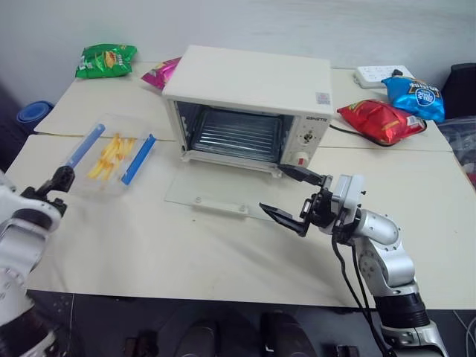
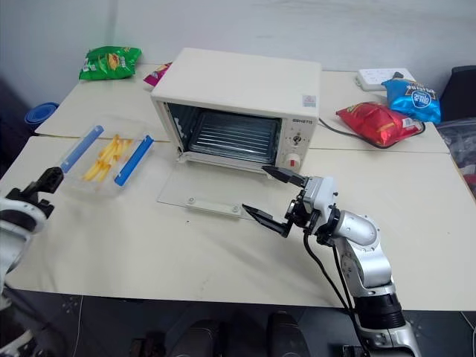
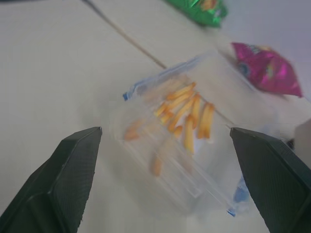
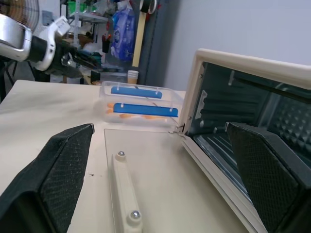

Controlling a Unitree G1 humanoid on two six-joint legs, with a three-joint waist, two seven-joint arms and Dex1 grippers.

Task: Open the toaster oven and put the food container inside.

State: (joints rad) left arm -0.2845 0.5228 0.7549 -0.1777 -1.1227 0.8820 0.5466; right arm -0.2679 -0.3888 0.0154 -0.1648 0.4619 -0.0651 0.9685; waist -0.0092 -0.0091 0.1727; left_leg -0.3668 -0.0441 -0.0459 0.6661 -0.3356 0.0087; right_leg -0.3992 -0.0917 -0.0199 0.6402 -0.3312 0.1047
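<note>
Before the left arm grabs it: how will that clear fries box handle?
The food container looks like thin clear plastic with only a few fries inside, so probably light and apt to slide on the smooth table. Its walls may flex under squeeze. Low and flat, it seems unlikely to tip.

You see the toaster oven (image 2: 236, 104) near the desk's (image 2: 149, 245) back edge, its glass door (image 2: 204, 191) lying flat and open. The food container (image 2: 106, 158) sits toward the left edge. Your right gripper (image 2: 272, 195) hangs spread wide just in front of the door; the left gripper (image 2: 43, 182) is near the container.
</note>
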